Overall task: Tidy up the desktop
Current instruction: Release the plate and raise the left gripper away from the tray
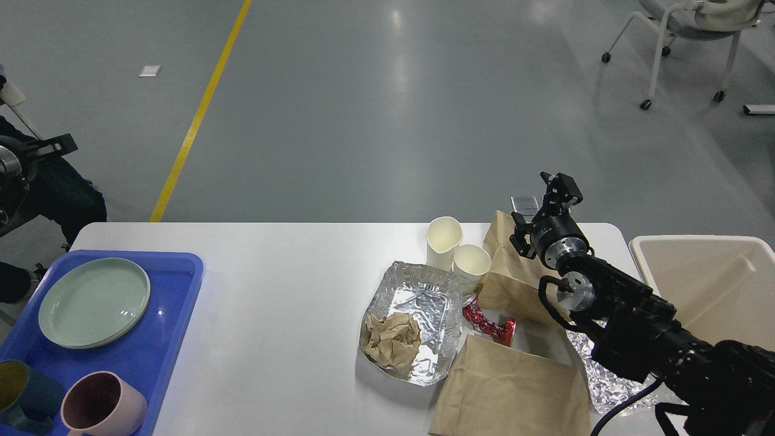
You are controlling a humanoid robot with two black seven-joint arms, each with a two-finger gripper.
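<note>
The white desktop (272,284) carries litter on its right half. A foil tray (418,303) holds crumpled brown paper (392,338). Behind it stand two paper cups (443,241) (471,264). A red wrapper (487,324) lies between two brown paper bags (511,387) (508,272). My right gripper (558,186) hovers over the far bag near the back edge, holding nothing; its fingers are too dark to tell apart. My left gripper (57,145) sits off the table at the far left edge, small and dark.
A blue tray (175,303) at the left front holds a green plate (94,301), a pink mug (100,404) and a teal mug (24,393). A beige bin (714,284) stands past the right edge. Crumpled foil (596,381) lies under my right arm.
</note>
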